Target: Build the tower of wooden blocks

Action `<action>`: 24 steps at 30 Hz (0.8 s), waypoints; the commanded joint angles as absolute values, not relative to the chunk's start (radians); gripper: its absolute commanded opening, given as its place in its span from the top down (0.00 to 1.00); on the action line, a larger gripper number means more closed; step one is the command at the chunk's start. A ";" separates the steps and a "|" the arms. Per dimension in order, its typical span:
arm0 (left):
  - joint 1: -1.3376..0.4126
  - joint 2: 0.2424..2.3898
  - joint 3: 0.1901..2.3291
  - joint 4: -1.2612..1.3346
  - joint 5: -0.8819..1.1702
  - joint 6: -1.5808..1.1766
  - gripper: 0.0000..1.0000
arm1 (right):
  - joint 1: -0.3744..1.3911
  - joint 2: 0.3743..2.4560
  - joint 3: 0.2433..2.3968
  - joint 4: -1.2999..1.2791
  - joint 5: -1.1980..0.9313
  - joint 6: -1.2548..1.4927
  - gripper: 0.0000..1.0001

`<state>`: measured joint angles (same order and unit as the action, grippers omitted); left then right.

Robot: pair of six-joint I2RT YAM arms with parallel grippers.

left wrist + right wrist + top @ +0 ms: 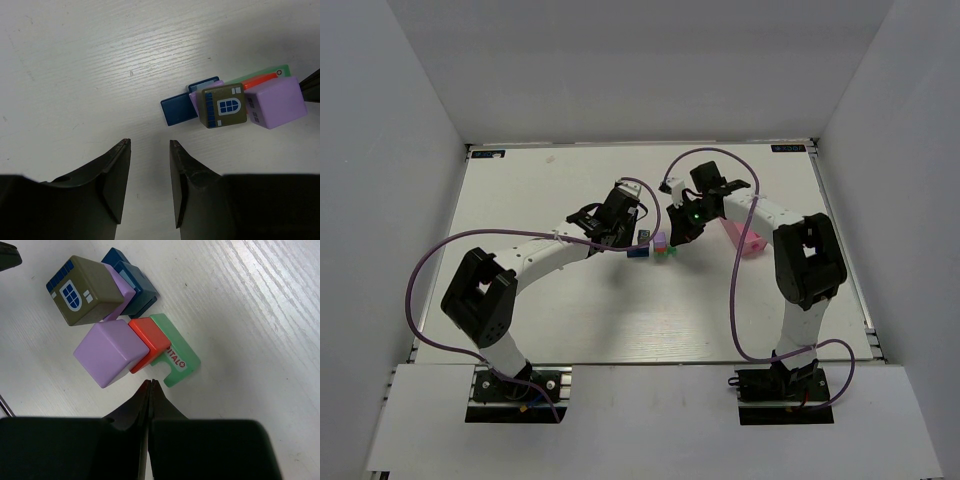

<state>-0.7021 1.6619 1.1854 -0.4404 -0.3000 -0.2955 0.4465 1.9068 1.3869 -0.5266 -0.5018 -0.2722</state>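
The wood block tower [655, 246] is a low cluster at the table's middle. In the left wrist view a dark olive block with a window [223, 106] sits on purple and blue blocks [179, 110]. Beside it a purple cube [277, 102] rests on a red-orange block [260, 80] and a green one [281, 70]. My left gripper [150, 143] hangs open and empty, short of the blue blocks. My right gripper [150, 383] is shut and empty, its tip just off the red-orange block [150, 342] and the green block [176, 354], near the purple cube [106, 353].
A pink tray [747, 240] lies right of the cluster, partly under my right arm. Grey walls enclose the white table [570, 310] on three sides. Purple cables loop from both arms over the table.
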 commanded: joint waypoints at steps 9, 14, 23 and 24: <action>-0.698 1.647 1.198 -0.428 -0.299 -0.288 0.53 | 0.456 1.919 1.431 -0.548 -0.532 -0.272 0.99; -0.698 1.638 1.198 -0.428 -0.299 -0.288 0.53 | 0.459 1.921 1.431 -0.548 -0.516 -0.265 0.99; -0.698 1.456 1.132 -0.399 -0.238 -0.190 0.34 | 0.443 1.714 1.324 -0.483 -0.247 -0.267 0.89; -0.698 1.404 1.120 -0.376 -0.224 -0.170 0.27 | 0.443 1.701 1.319 -0.483 -0.241 -0.271 0.82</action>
<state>-0.7021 1.5528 1.1408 -0.4313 -0.2737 -0.2291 0.4480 1.8168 1.3334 -0.5186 -0.3244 -0.2665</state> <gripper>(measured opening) 0.693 0.146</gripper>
